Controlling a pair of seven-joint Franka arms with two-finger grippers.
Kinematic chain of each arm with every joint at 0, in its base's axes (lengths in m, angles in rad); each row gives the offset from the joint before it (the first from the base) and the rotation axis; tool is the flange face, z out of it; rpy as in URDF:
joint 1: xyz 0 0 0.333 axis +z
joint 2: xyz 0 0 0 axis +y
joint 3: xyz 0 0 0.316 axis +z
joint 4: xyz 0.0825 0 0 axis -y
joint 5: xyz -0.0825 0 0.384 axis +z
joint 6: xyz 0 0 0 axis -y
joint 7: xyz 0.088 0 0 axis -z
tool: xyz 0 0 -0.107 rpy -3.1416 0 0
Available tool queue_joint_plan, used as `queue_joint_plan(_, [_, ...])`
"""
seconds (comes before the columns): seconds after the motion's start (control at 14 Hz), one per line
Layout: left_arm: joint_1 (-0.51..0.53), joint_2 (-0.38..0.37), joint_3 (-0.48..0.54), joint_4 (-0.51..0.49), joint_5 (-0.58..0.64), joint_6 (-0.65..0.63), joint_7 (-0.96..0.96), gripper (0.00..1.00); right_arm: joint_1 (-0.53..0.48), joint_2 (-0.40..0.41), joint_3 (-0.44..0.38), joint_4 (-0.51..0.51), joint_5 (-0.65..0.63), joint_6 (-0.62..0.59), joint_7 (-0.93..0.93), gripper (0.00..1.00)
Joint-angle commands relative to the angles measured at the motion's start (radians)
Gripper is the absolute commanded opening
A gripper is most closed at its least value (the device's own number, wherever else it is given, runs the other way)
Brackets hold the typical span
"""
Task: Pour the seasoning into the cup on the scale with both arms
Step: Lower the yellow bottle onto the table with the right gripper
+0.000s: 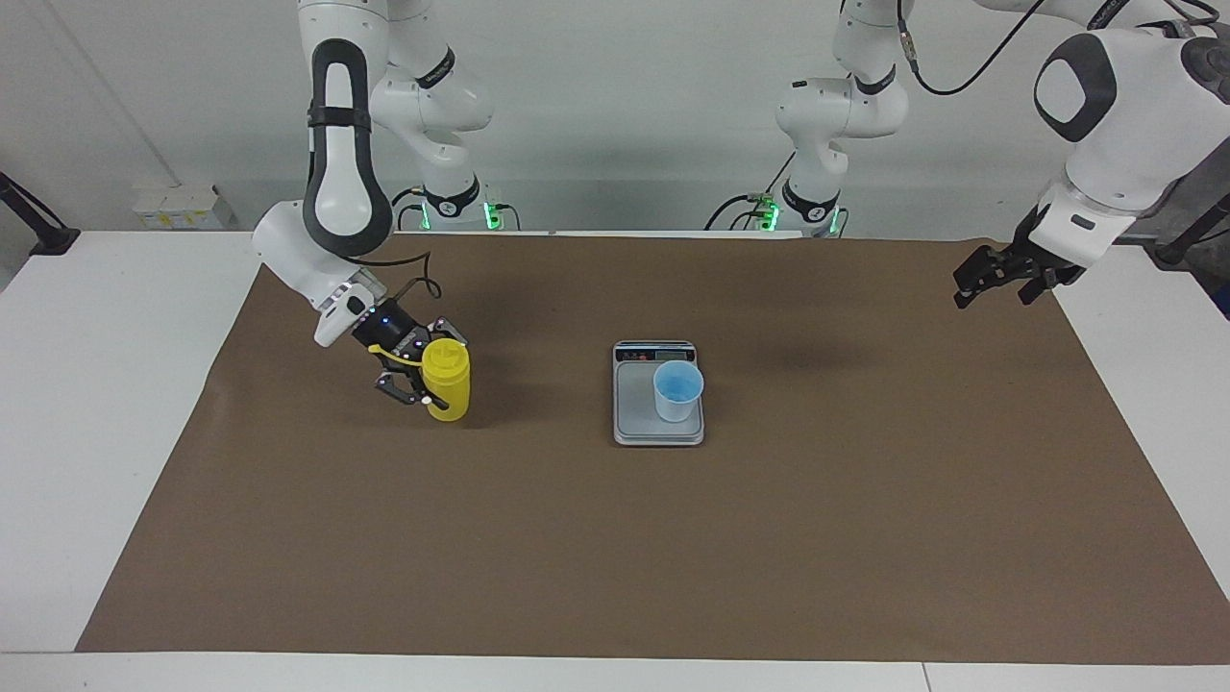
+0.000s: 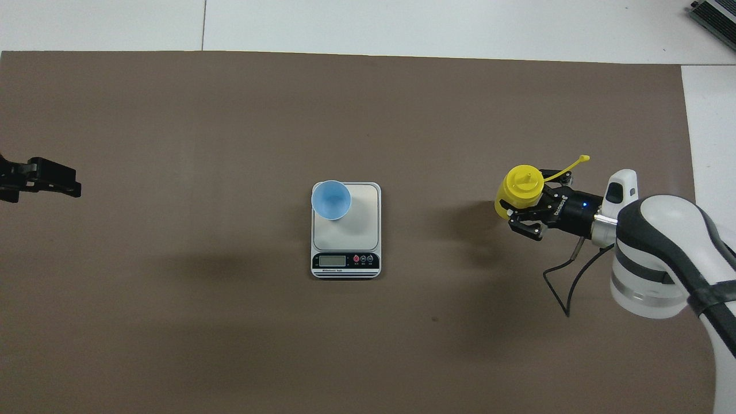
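The yellow seasoning bottle is held in the air over the brown mat toward the right arm's end of the table, and it also shows in the overhead view with its cap strap sticking out. My right gripper is shut on the bottle's side. The light-blue cup stands upright on the scale, on the plate's corner farthest from the display. My left gripper is open and empty, held in the air over the mat's edge at the left arm's end.
The brown mat covers most of the white table. The scale's display strip faces the robots. A black cable hangs from the right wrist above the mat.
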State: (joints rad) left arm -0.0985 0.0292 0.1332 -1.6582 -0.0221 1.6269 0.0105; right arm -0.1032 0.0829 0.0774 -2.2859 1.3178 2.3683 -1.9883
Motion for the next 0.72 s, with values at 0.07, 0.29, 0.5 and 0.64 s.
queue_joint_plan(0.07, [-0.001,-0.025,0.003,-0.028,0.001,0.018,0.002,1.0,-0.065,0.04,0.012,-0.009,0.139,-0.085,-0.151,0.51])
queue_joint_plan(0.29, [-0.001,-0.025,0.003,-0.028,0.001,0.018,0.002,1.0,-0.089,0.052,0.012,-0.015,0.156,-0.107,-0.191,0.7])
queue_joint_plan(0.5, [-0.001,-0.023,0.003,-0.028,0.002,0.019,0.002,1.0,-0.09,0.051,0.012,-0.021,0.156,-0.106,-0.19,1.0])
queue_joint_plan(0.64, [-0.001,-0.025,0.003,-0.028,0.001,0.019,0.002,1.0,-0.092,0.051,0.01,-0.023,0.156,-0.107,-0.191,1.0])
